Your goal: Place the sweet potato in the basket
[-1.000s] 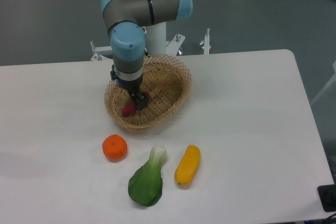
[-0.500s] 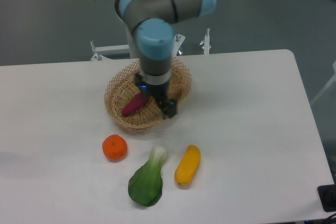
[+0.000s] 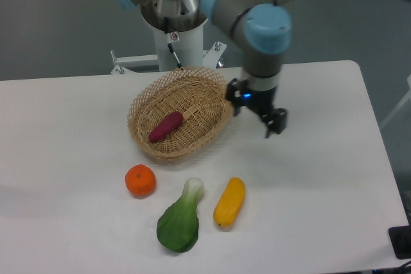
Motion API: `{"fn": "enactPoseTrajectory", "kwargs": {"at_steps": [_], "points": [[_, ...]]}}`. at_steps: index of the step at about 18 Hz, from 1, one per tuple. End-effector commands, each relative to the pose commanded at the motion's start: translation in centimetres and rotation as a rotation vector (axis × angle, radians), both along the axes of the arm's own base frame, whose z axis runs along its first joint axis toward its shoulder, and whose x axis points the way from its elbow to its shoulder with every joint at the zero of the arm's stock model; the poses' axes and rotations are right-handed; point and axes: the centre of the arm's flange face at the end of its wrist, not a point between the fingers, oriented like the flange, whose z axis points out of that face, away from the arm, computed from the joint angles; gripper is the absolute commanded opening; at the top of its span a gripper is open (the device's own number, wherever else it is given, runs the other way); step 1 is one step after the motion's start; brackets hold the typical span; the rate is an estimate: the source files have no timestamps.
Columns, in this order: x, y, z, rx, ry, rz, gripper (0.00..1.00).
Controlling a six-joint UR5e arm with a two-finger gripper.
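Observation:
The dark magenta sweet potato lies inside the tan wicker basket, on its floor left of centre. My gripper is open and empty. It hangs above the table just to the right of the basket's rim, well clear of the sweet potato.
A round orange fruit, a green leafy vegetable and a yellow oblong vegetable lie in a row on the white table in front of the basket. The arm's base stands behind the basket.
The gripper let go of the sweet potato in the basket, then rose and swung right, out past the basket's right rim. The sweet potato stays in the basket.

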Motion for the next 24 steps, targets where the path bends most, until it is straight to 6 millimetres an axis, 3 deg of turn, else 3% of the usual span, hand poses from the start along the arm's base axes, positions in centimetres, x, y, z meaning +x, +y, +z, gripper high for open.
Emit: {"fn": "enactPoseTrajectory", "kwargs": {"at_steps": [5,12,24], "points": [[-4.2,-2.3,-0.4,-0.002,0.009,0.017,1.0],[-7.1,-6.0,-1.4,-0.015,0.005,-0.022,1.0],[-7.2,-5.8,-2.0,-0.017,-0.002,-0.025,1.0]]}}
